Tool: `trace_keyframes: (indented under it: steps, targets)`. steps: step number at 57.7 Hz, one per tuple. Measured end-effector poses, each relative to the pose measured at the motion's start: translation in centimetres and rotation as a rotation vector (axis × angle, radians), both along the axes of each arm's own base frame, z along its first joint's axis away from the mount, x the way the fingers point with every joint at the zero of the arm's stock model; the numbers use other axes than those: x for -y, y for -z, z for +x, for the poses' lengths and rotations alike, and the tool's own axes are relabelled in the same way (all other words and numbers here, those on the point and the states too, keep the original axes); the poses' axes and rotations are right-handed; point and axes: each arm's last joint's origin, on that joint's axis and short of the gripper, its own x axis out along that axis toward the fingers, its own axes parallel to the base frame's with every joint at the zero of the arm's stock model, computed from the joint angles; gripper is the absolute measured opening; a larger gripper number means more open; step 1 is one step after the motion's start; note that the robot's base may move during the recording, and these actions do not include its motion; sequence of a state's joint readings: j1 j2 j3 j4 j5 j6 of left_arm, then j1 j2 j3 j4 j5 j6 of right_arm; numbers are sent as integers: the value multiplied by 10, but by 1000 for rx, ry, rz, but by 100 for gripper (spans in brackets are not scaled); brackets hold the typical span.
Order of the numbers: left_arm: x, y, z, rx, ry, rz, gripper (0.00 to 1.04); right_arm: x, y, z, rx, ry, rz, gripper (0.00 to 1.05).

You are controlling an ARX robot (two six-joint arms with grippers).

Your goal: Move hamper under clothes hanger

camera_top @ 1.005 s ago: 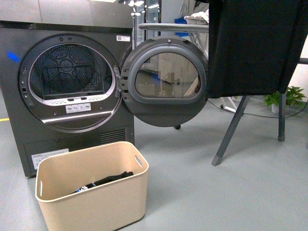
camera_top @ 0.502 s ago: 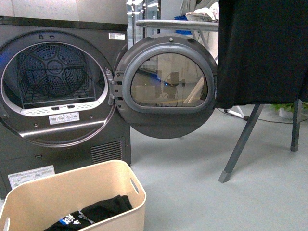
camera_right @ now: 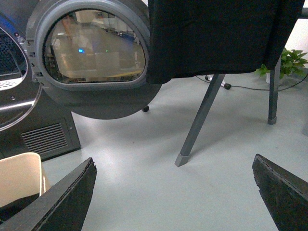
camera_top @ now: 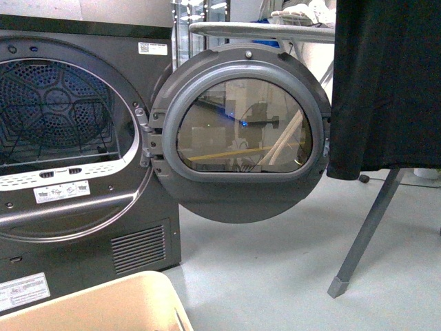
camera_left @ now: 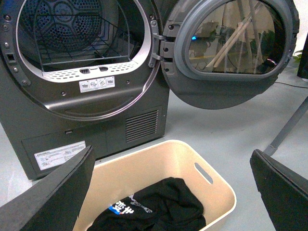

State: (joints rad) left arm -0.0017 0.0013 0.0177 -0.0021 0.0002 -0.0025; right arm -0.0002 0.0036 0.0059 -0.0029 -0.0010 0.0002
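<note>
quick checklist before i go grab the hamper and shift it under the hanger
1. Left gripper open, empty: ok.
2. Right gripper open, empty: ok.
3. Hamper gripped: not ok, both grippers are open.
4. Hamper under clothes hanger: not ok, it sits in front of the dryer.
5. Black garment below the hamper's rim: ok.
6. Hamper clears the open dryer door: ok.

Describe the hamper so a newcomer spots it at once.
Start at the dark grey dryer with its round door swung open. On the floor in front of it stands the hamper, a beige rectangular tub with rounded corners and slot handles. Nothing else there is beige; a black garment lies inside.
</note>
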Motion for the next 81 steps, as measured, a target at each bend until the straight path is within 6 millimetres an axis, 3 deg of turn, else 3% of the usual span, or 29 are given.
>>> trace_keyframes:
  steps: [81]
  targets:
    - [0, 0, 0, 2, -1, 0, 98, 0, 0, 0, -1, 0, 0, 97]
